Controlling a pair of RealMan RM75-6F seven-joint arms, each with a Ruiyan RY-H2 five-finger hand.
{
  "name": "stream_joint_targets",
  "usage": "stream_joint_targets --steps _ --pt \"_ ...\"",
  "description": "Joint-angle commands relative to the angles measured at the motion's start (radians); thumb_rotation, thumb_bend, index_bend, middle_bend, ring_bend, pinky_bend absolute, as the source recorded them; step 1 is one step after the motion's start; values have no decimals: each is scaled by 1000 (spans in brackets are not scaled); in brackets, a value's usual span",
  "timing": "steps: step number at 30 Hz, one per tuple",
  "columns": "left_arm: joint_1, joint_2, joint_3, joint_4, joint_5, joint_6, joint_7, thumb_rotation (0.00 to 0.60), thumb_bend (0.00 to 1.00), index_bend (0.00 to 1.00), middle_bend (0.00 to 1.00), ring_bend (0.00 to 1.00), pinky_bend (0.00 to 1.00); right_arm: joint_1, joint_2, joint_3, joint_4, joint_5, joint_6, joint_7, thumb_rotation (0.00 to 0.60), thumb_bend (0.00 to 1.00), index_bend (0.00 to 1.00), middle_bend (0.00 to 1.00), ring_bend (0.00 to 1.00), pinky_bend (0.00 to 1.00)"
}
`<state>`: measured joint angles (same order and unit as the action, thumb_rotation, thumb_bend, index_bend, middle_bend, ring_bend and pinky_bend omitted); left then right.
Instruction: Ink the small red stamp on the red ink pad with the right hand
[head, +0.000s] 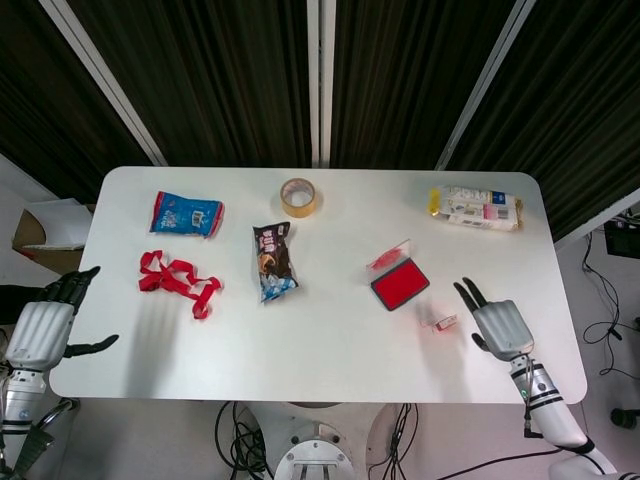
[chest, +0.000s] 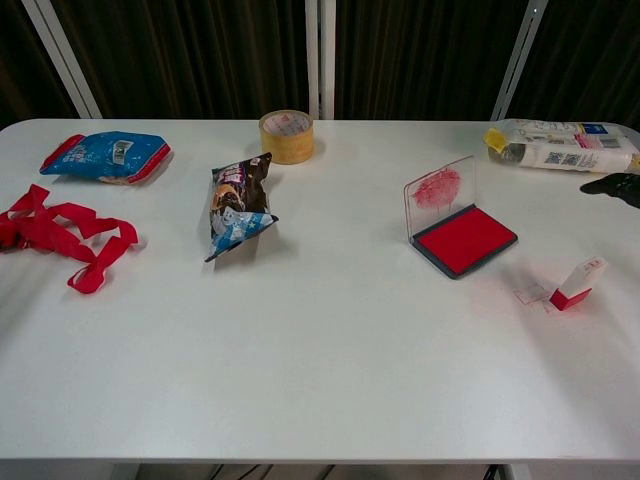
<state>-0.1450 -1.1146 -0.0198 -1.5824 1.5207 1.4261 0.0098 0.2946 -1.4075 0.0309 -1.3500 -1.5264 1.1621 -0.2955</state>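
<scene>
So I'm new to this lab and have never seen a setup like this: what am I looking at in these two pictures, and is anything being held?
This is a two-armed robot with human-like hands, seated at a white table. One picture looks down from its head, the other looks forward from its chest. The right hand reaches over the table with fingers spread, beside the small red-and-white stamp, not touching it. The left hand waits off the table's edge, open. Nothing is held. Also on the table: an open red ink pad with its clear lid up, a roll of tan tape, a dark snack bag, a blue snack packet, a tangled red ribbon and a clear pack of wrapped goods.
</scene>
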Motion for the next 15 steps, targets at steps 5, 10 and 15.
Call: stream_joint_targets --steps 5,10,15 --pt "-6 -4 -1 12 6 -4 -8 445 47 56 139 121 243 31 -100 2 145 -61 58 101 600 138 194 258 766 857" --pt "-10 -5 -1 14 6 -9 -13 442 47 57 139 121 243 56 -133 -5 198 -76 46 138 600 137 284 276 772 858" --pt "-10 -2 0 13 8 -8 -15 444 48 57 139 121 243 70 -142 -14 206 -78 33 164 600 139 384 274 786 861"
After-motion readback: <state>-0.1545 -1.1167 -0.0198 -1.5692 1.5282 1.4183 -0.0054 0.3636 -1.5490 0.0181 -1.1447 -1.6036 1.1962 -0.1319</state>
